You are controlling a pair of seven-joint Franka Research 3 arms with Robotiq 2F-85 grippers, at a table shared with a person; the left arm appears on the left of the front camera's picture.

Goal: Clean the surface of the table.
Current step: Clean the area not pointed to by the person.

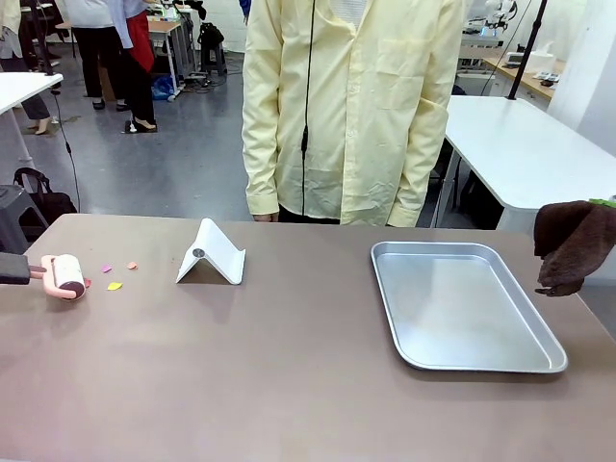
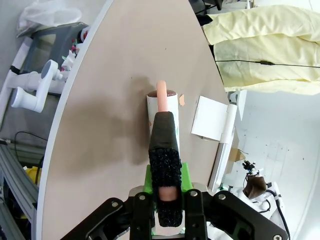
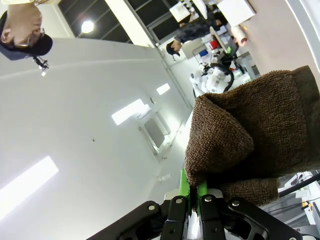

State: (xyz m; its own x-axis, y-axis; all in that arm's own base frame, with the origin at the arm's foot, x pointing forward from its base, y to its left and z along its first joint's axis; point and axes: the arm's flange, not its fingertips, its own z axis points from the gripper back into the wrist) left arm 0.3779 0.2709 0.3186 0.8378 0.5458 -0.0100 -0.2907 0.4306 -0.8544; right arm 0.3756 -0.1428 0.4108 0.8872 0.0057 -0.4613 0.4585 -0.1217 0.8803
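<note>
The taupe table spreads across the front view. A lint roller with a white roll and pink neck lies low over its far left part. My left gripper is shut on the roller's black foam handle, and the roll points away over the table. A few small coloured scraps lie just right of the roll. At the right edge, my right gripper is shut on a brown cloth, which hangs above the table's edge.
A white folded stand sits left of centre. A silver metal tray lies at the right. A person in a pale yellow coat stands at the far side. White-topped tables stand behind.
</note>
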